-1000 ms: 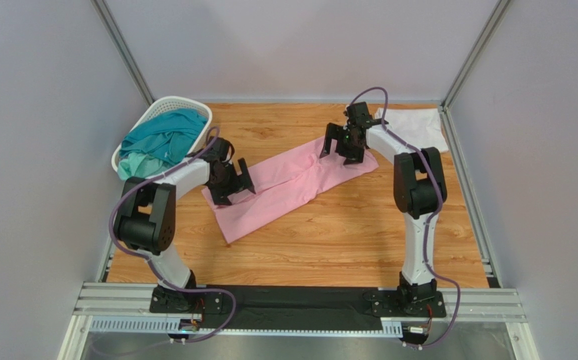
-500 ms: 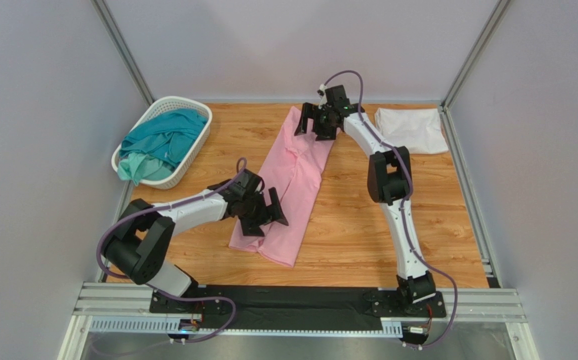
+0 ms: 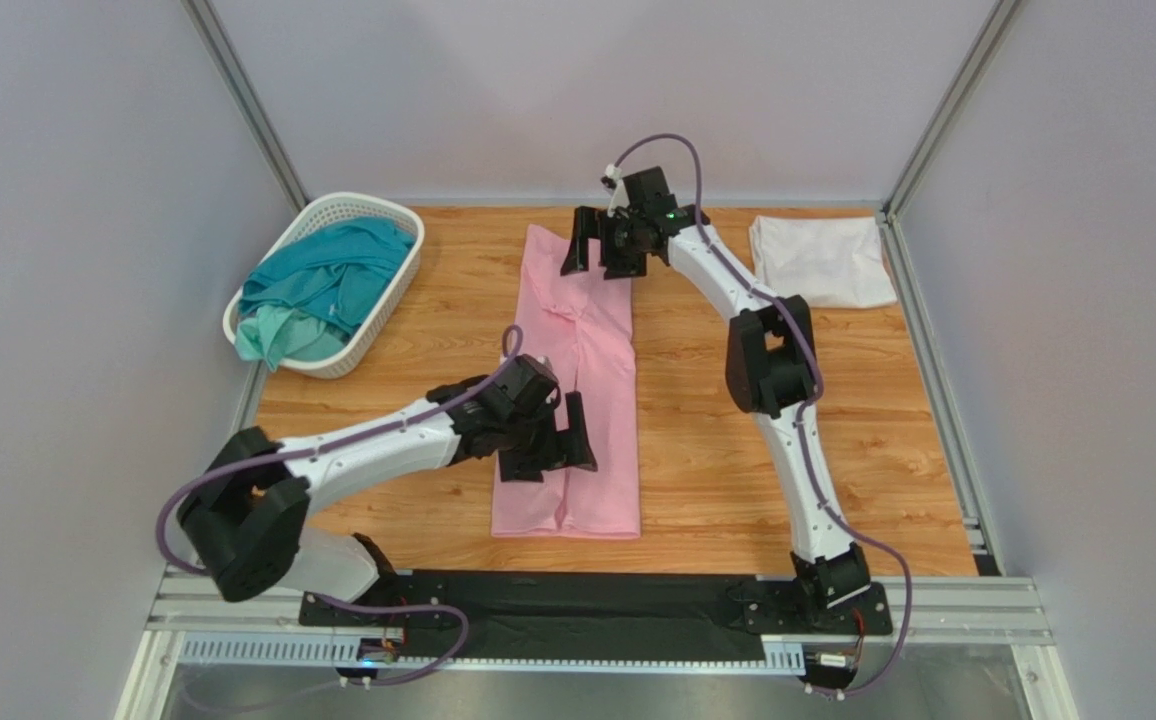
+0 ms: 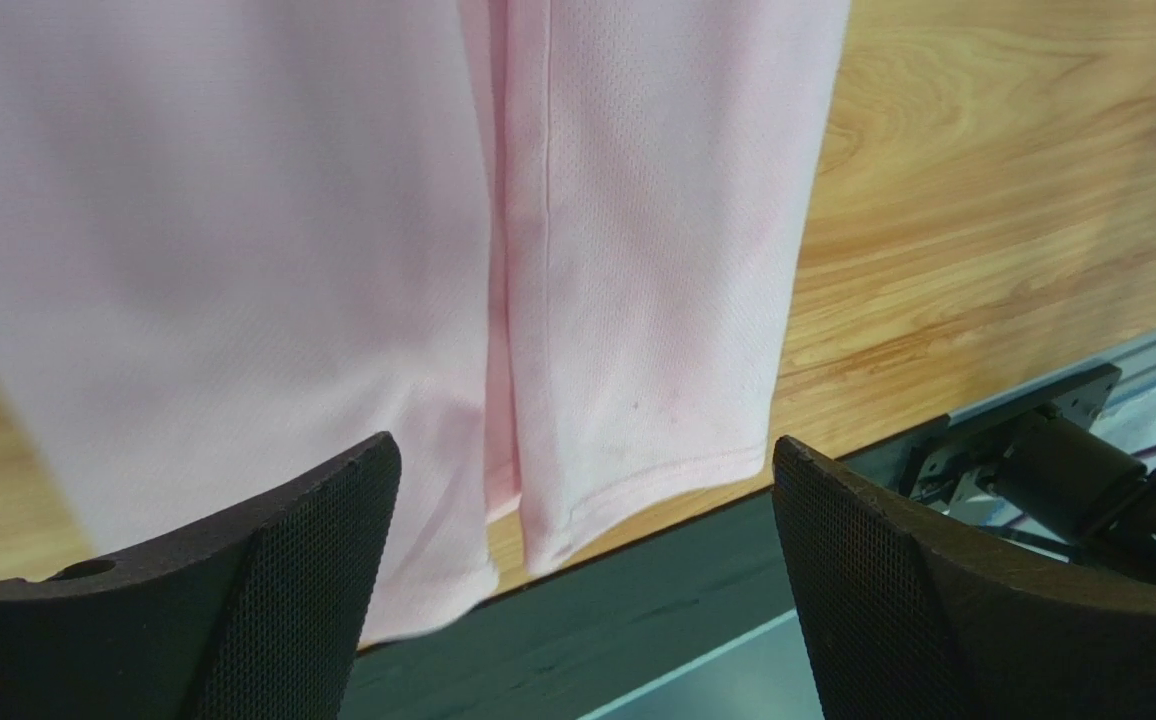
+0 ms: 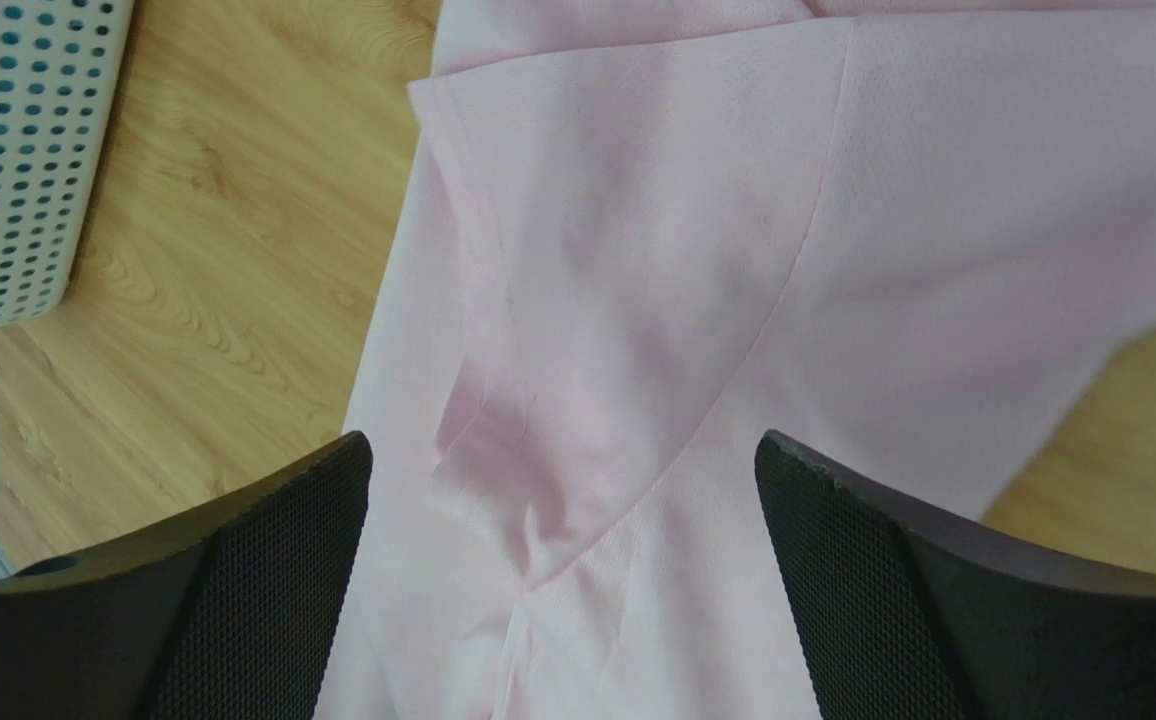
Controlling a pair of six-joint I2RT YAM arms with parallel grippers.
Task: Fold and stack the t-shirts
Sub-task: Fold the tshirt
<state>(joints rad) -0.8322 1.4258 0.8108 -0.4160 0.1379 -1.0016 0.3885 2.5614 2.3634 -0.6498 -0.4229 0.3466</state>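
Observation:
A light pink t-shirt (image 3: 587,353) lies flat as a long narrow strip, running from the far edge to the near edge of the wooden table. My left gripper (image 3: 551,450) hovers open over its near half; the left wrist view shows the hem (image 4: 644,480) at the table edge between the empty fingers (image 4: 584,585). My right gripper (image 3: 604,248) hangs open above the far end, with the sleeve seam (image 5: 659,270) below the spread fingers (image 5: 562,585). A white t-shirt (image 3: 825,258) lies folded at the far right. A teal t-shirt (image 3: 321,285) is bunched in the basket.
The white lattice basket (image 3: 332,200) stands at the far left, and its wall (image 5: 13,135) shows in the right wrist view. The black base rail (image 3: 614,600) runs along the near edge. Grey walls close in the table on three sides.
The pink shirt has swung from a diagonal lie to a straight near-far strip. My left gripper has moved nearer and rightward; the right one has moved far-left. Both stayed open.

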